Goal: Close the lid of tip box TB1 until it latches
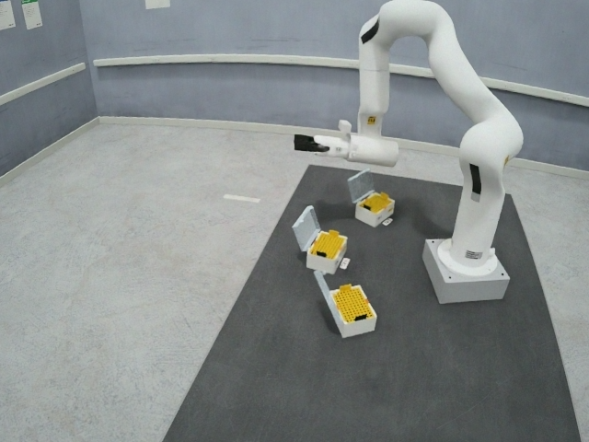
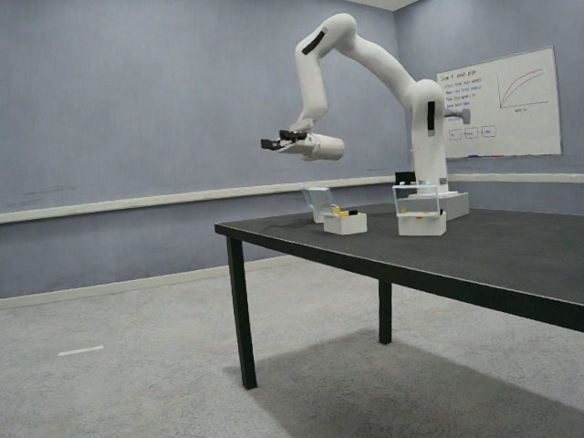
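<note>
Three white tip boxes with yellow racks stand flat in a row on the dark bench, all lids raised. The far box (image 1: 375, 205) has its lid (image 1: 360, 185) up, and so do the middle box (image 1: 326, 250) and the near box (image 1: 354, 308). Small white tags lie beside the far box (image 1: 387, 221) and the middle box (image 1: 344, 262); their text is too small to read, so I cannot tell which box is TB1. My gripper (image 1: 304, 143) is open and empty. It is held level, high above the bench's left edge, well clear of all boxes. It also shows in the exterior view (image 2: 271, 141).
The robot base (image 1: 464, 275) stands on the bench to the right of the boxes. In the exterior view the near box (image 2: 421, 221) stands in front of the base and the middle box (image 2: 345, 221) is left of it. The bench edge (image 2: 377, 268) drops to the floor.
</note>
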